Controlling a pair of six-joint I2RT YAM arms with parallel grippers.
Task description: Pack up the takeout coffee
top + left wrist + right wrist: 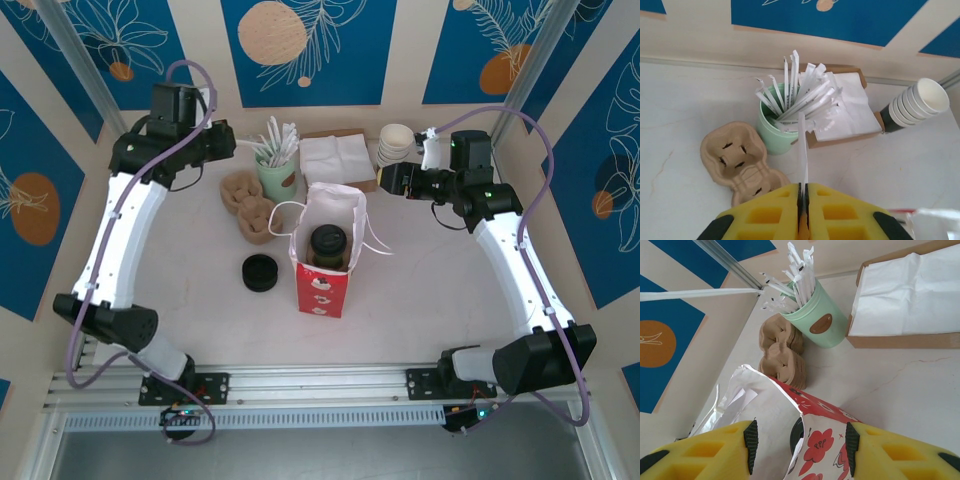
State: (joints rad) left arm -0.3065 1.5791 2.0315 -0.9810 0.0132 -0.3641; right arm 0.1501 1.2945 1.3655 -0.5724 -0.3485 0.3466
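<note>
Takeout coffee (327,243): a small dark paper cup with a round black plastic lid. It stands upright inside the red-and-white paper bag (322,288) and is seen from above through the bag's open top.
Paper bag: upright near the middle of the pale counter (190,250), mouth open, white handles flopped outward.
Left end effector (803,189): the yellow fingers are pressed together and clamped on a thin white paper-wrapped straw (802,145). It hovers at the far left of the counter (228,140), near the mint-green cup of straws (774,132).
Held straw: runs from the fingertips up to the bunch in the green cup. Whether its far end is clear of the cup cannot be told.
Right end effector (800,447): the yellow fingers stand apart with nothing gripped. From its wrist camera the bag's flowered red wall (817,440) shows in the gap between them. From above it sits beyond the bag's right corner (388,180), apart from it.
Brown moulded-pulp cup carriers (248,208): stacked just left of the bag, beside the green cup.
Cardboard box of white napkins (340,158): behind the bag, touching the green cup's right side.
Stack of lidless white cups (396,143): standing upright, right of the napkin box.
Short black stack of lids (261,272): on the counter, left of the bag's base and apart from it.
</note>
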